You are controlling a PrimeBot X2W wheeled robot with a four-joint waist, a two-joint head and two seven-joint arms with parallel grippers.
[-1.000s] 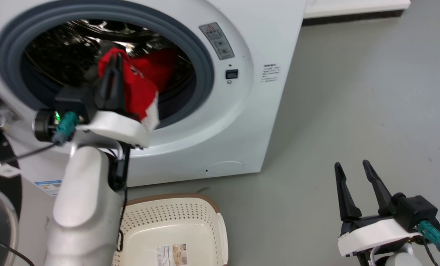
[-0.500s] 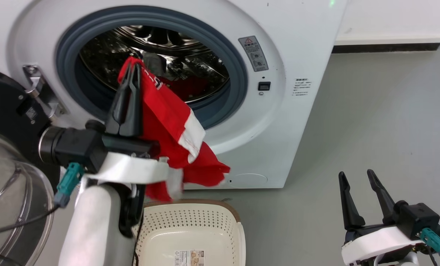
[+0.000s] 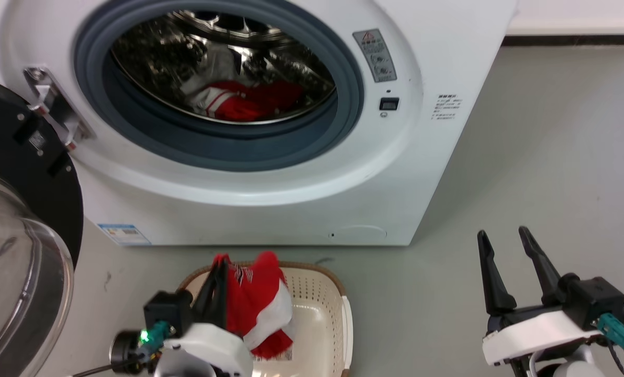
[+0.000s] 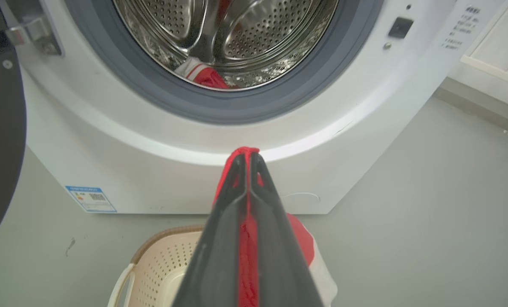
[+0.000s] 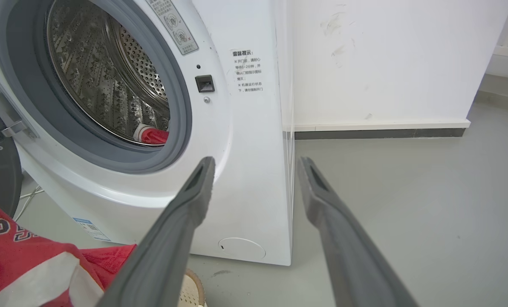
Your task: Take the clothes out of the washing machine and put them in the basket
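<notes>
While the left claw [image 3: 221, 262] pinches a red shirt [image 3: 254, 298] over the basket [image 3: 312, 285], right claw [image 3: 501, 231] spread wide, empty, right of basket, more clothes [image 3: 249, 102] in washer [image 3: 270, 209] behind basket.

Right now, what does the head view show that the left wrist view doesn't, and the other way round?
Head view: the right pincer, open, and the door's glass bowl. Left wrist view: the red shirt pinched inside the shut left pincer, close up. Both: the washing machine, red clothes in its drum, and the basket beneath that shirt.
</notes>
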